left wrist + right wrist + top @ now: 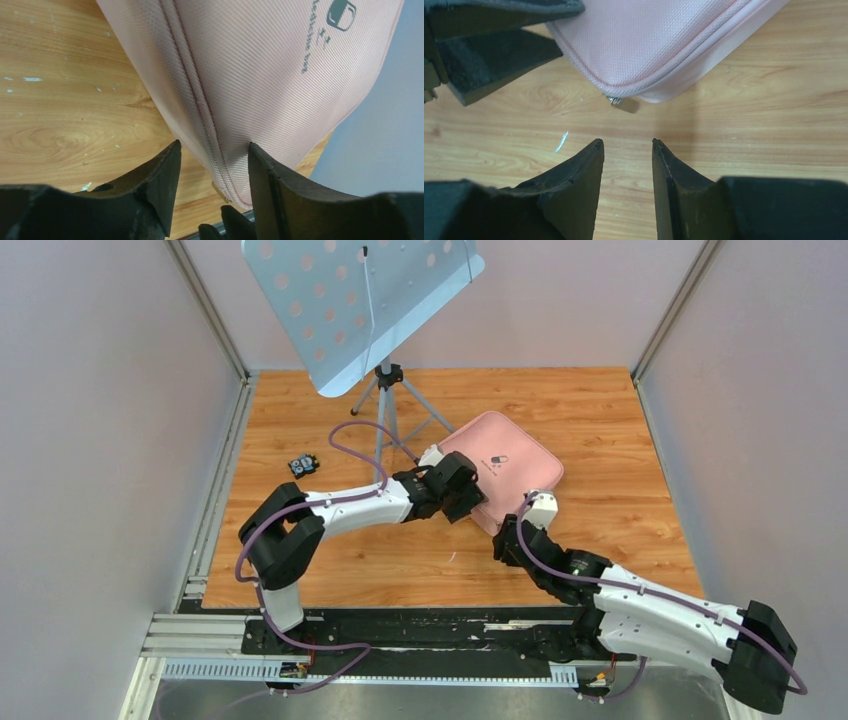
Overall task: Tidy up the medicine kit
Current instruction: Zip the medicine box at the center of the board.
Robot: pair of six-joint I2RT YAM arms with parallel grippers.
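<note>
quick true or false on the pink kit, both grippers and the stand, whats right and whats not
1. The medicine kit lies closed. True.
2. The right gripper holds something. False: its jaws stand apart over bare wood, and the zipper pull lies ahead of them.
3. A corner of the kit sits between the left gripper's fingers. True.
4. The stand lies toppled across the kit. False: it stands upright beside it.
</note>
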